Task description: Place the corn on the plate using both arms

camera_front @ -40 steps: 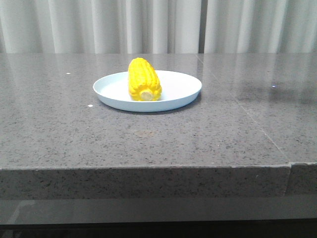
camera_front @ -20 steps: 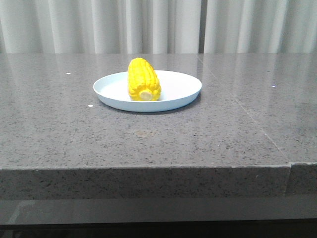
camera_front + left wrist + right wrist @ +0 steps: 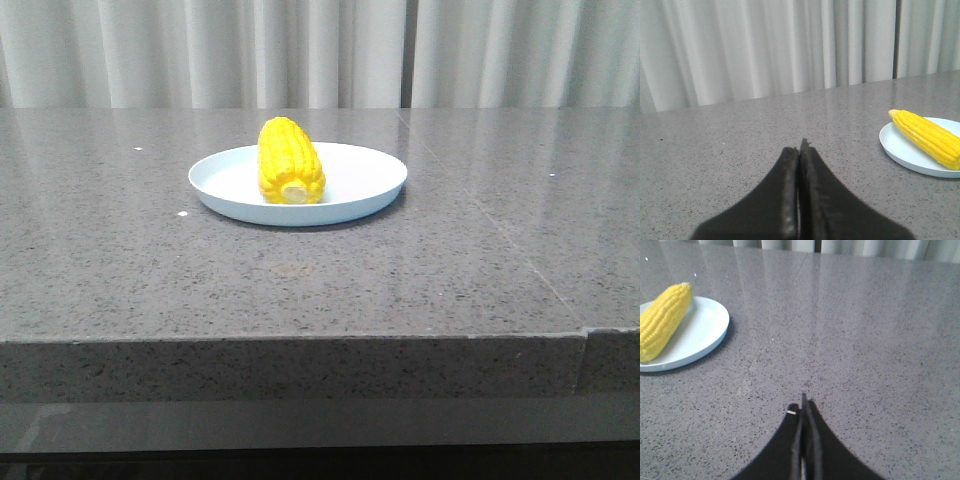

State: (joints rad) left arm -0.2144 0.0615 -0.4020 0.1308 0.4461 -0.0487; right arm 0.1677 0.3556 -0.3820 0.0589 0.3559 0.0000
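Corn (image 3: 291, 161) lying on the plate (image 3: 365, 190) toward the worktop's far edge, both grippers (image 3: 800, 150) (image 3: 803, 405) seemingly pressed closed, empty.

The gray speckled bench (image 3: 300, 290) is flat and shiny, and the round pale plate (image 3: 365, 180) sits right on it

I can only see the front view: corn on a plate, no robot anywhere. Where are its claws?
Observer: The left claw shows in the left wrist view, high over the grey table, apart from the plate.
Visitor: Is it holding anything?
Observer: No. Its fingers are pressed together with nothing between them.
Visitor: And the other one?
Observer: The right claw is shut and empty too, off to the side of the plate.
Visitor: Does the corn look different from there?
Observer: The wrist views show the corn lengthwise, lying flat with its tapered tip near the rim.
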